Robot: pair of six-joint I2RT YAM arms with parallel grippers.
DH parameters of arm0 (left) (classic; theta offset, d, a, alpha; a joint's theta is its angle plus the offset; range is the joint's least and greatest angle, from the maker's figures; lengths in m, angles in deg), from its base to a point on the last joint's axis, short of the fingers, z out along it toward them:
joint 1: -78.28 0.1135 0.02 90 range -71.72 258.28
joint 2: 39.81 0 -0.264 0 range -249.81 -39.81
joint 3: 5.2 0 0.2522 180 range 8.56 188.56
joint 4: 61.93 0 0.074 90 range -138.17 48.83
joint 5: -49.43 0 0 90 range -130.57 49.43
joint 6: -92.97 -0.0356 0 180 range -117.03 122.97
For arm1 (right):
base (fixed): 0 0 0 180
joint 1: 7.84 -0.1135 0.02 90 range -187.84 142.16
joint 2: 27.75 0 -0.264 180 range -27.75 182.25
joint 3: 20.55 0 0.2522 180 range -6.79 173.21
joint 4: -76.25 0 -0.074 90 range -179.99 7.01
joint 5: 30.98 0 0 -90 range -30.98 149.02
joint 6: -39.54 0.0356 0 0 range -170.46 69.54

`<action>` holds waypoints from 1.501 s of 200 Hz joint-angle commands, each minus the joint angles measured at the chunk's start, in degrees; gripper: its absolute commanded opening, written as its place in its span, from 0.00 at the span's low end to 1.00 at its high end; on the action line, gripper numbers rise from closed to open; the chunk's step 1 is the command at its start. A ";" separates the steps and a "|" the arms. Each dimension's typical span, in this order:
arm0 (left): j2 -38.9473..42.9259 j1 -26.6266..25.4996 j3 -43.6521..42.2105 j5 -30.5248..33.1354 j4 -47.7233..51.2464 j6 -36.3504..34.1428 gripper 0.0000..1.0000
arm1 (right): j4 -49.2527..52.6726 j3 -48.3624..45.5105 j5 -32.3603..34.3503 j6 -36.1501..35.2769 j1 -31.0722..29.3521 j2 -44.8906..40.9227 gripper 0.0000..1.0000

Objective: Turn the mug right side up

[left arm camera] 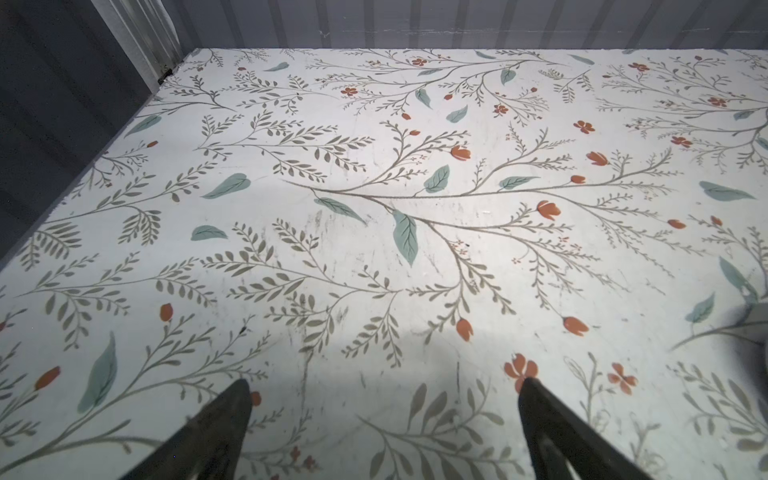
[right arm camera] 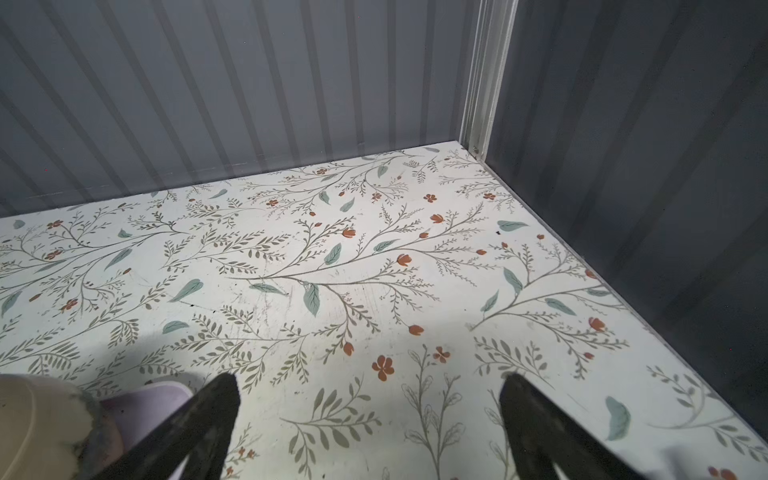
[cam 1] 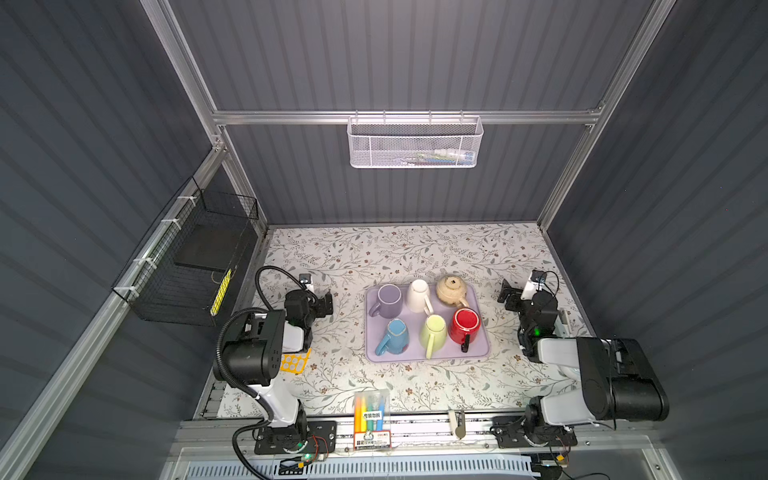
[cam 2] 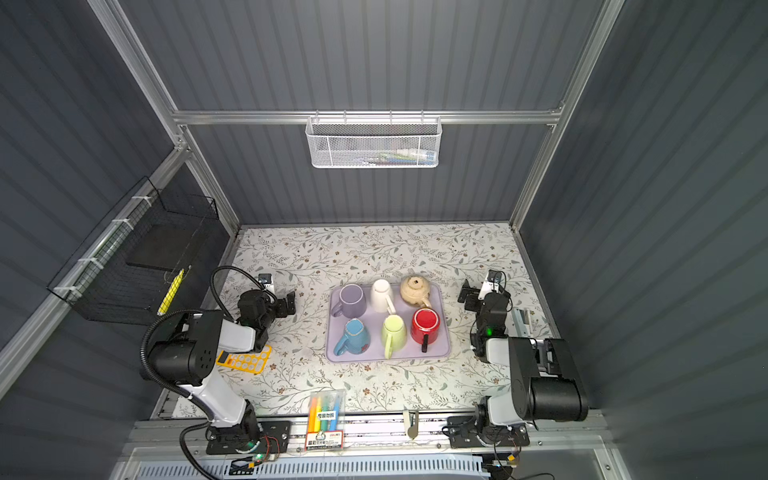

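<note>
Flanking the tray, spread and empty, left hand and right hand leave the seemingly inverted white mug untouched.

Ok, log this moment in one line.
left claw: open, empty | right claw: open, empty | mugs: on tray, untouched

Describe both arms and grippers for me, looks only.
The left arm and right arm have black rounded joint housings and white links. A black ribbed hose loops along the left arm. The left gripper and right gripper have dark tapered fingers.
</note>
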 commanded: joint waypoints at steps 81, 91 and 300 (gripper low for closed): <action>0.30 -0.22 0.80 -0.44 -1.55 -0.70 1.00 | -0.42 0.36 0.45 -0.40 -0.24 0.50 0.99; 0.32 -0.22 0.81 -0.42 -1.51 -0.65 1.00 | -0.42 0.30 0.41 -0.40 -0.15 0.47 0.99; 9.85 -0.26 3.78 0.46 11.08 -0.58 0.89 | 10.46 3.60 1.20 0.61 0.44 -5.41 0.84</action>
